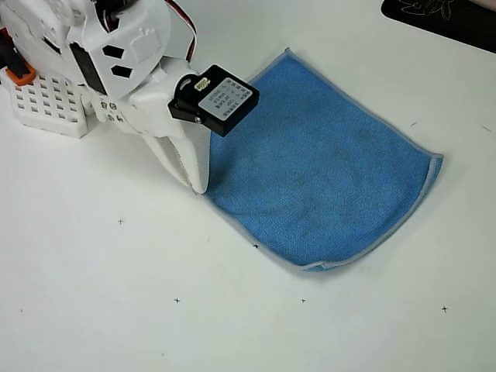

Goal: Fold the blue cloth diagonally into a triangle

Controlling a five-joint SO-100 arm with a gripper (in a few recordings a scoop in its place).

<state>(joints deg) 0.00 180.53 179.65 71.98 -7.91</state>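
Just right of gripper [198, 184] in overhead view, blue cloth [325, 170]

Count, overhead view: 1 blue cloth [318, 167], 1 white arm with 1 claw [198, 184], 1 black camera module [223, 99] on the wrist, 1 dark object [446, 17] at top-right edge, 1 white tabletop [116, 294].

Lab bench, white table [116, 310], small cross marks [177, 300]
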